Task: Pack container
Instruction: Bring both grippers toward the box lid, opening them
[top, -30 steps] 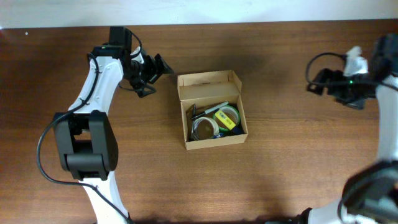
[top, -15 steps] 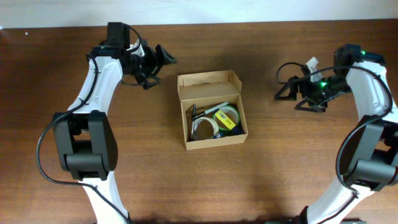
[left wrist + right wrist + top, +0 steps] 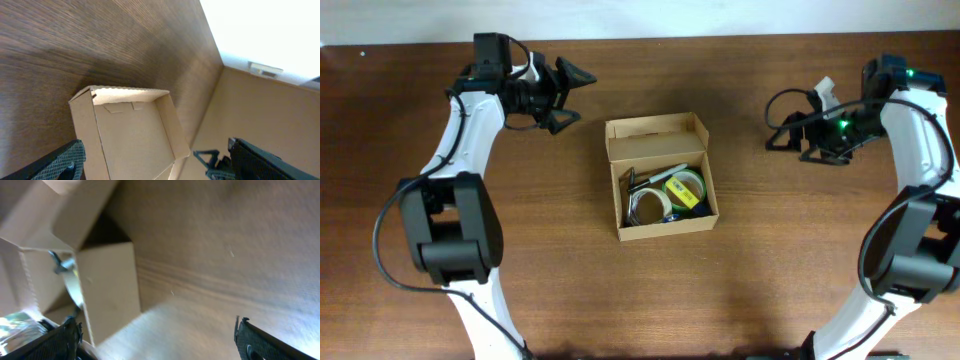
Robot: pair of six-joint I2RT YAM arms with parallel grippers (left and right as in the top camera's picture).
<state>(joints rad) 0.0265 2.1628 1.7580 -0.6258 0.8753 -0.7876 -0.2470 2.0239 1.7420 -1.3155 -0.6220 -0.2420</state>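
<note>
The container (image 3: 661, 175) is a small tan cardboard box in the middle of the table, its flap lid (image 3: 655, 137) open at the far side. Inside lie tape rolls (image 3: 682, 186) and a dark tool. My left gripper (image 3: 570, 95) is open and empty, up left of the box, pointing at it. My right gripper (image 3: 783, 135) is open and empty, well to the right of the box. The box also shows in the left wrist view (image 3: 130, 135) and the right wrist view (image 3: 107, 287).
The brown wooden table (image 3: 790, 260) ends at a pale wall along the far edge (image 3: 720, 18). Cables hang by the right arm (image 3: 790, 105).
My left gripper has moved up and away from the box. My right arm has swung in from the right edge and now sits a little lower, pointing left.
</note>
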